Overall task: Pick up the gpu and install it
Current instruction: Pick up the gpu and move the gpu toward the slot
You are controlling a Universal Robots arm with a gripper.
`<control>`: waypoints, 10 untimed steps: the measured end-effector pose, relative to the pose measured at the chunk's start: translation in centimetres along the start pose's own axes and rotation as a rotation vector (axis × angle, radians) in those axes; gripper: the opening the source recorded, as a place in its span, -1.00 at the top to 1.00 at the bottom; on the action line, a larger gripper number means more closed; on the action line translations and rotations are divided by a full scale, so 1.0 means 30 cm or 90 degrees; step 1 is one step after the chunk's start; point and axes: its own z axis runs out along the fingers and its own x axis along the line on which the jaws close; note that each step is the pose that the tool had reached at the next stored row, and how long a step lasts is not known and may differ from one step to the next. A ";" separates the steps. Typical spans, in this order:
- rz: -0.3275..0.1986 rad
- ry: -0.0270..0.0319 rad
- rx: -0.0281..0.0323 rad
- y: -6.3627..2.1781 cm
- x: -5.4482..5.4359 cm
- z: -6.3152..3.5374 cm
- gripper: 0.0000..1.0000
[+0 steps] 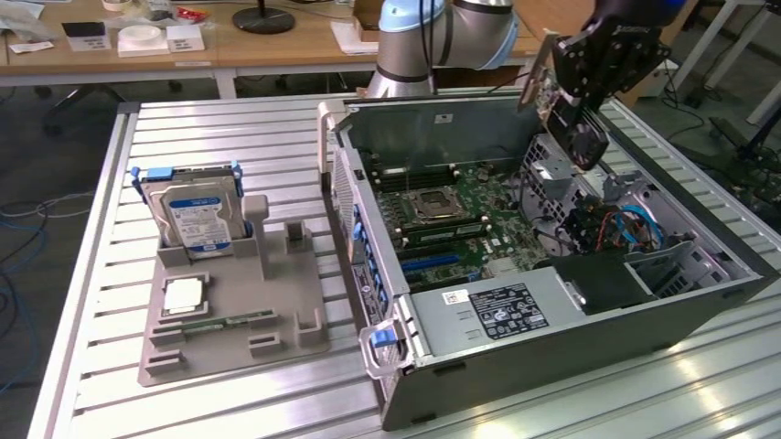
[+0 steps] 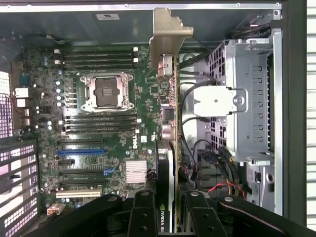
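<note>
Gpu (image 1: pixel 576 128) sits up in the claw (image 1: pixel 580 91), in the air above the open PC case (image 1: pixel 683 302) and not touching it. It hangs over the case's far corner, on the side nearest the arm base (image 1: pixel 422 46). Card is tilted, not level w/ the motherboard (image 1: pixel 452 219) inside the case. In the wrist view the gpu (image 2: pixel 167 163) shows edge-on, thin. Its long axis runs from the claw (image 2: pixel 170 213) out to the metal end bracket (image 2: pixel 170 29), so the bracket end is farthest from the claw. That axis lies crosswise to the expansion slots inside the case, incl. the blue slot (image 2: pixel 81 151). Seen from the wrist, the card lines up between the CPU socket (image 2: pixel 107 91) and the drive cage (image 2: pixel 247 98) in the case, just beside the cage and well apart from the blue slot. Card is not in any slot, so install not yet done. Claw is mostly closed, w/ fingers (image 2: pixel 143 210) pressing either face of the card at the cooler end, a firm pinch on the gpu and nothing else. Outside the case, to the exterior view's left, the grey parts tray (image 1: pixel 219 338) holds a hard drive (image 1: pixel 196 215) standing upright.
</note>
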 end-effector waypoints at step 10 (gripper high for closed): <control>0.000 0.0000 0.0000 0.008 -0.004 0.008 0.47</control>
